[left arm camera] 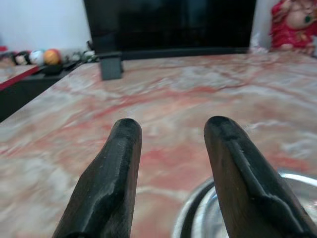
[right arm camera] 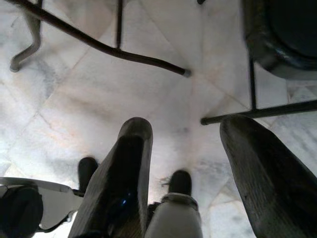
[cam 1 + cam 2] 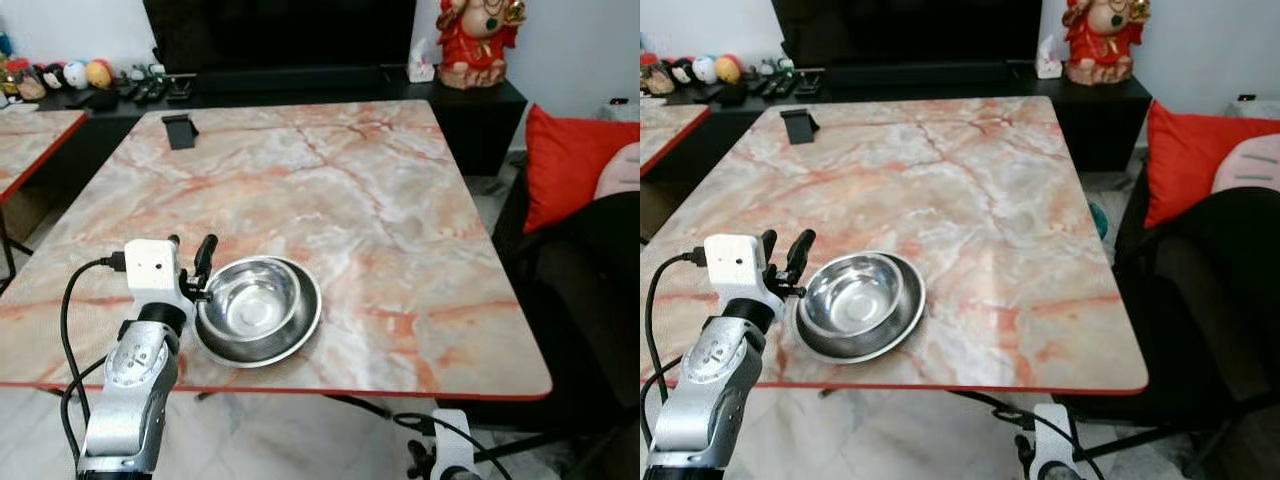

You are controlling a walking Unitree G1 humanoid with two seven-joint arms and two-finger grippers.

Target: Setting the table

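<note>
A steel bowl (image 3: 250,298) sits inside a shallow steel plate (image 3: 300,330) near the front left edge of the marble table (image 3: 330,180). My left gripper (image 3: 190,250) hovers just left of the plate's rim, open, with nothing between its fingers (image 1: 116,163); the rim (image 1: 198,218) shows beside one finger in the left wrist view. My right gripper (image 2: 185,163) hangs low below the table's front edge, open, over the pale floor.
A small dark phone stand (image 3: 180,130) stands at the table's far left. A black TV cabinet (image 3: 300,85) with a red statue (image 3: 478,40) lies behind. A dark sofa with a red cushion (image 3: 570,165) is close on the right. Black table legs (image 2: 124,52) cross the floor.
</note>
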